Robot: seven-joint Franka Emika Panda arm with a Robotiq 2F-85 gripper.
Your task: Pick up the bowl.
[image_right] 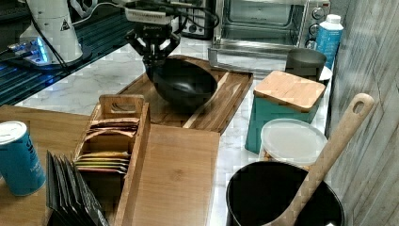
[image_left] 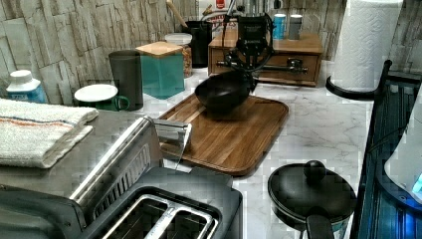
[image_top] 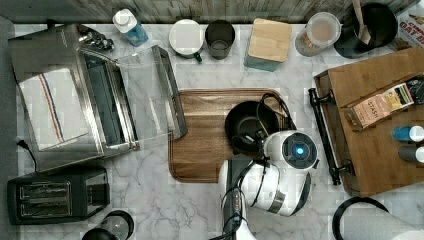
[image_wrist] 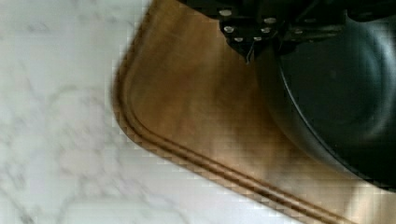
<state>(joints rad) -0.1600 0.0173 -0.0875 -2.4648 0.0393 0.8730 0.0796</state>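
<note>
The matte black bowl (image_top: 246, 121) hangs tilted just above the wooden tray (image_top: 200, 145), with a shadow under it in the left view. My gripper (image_top: 254, 136) is shut on the bowl's rim, on the side nearest the arm. From the left view the bowl (image_left: 221, 92) sits below the gripper (image_left: 249, 74). The right view shows the gripper (image_right: 153, 61) pinching the rim of the bowl (image_right: 186, 84), whose dark inside faces the camera. In the wrist view the bowl (image_wrist: 341, 93) hangs over the tray (image_wrist: 187, 107).
A toaster oven (image_top: 100, 100) with its glass door open borders the tray on the top view's left. A dark cup (image_top: 220, 37), a teal canister (image_top: 269, 44) and a black pot with a wooden utensil (image_top: 370, 22) line the back. A wooden box (image_top: 380, 145) stands on the top view's right.
</note>
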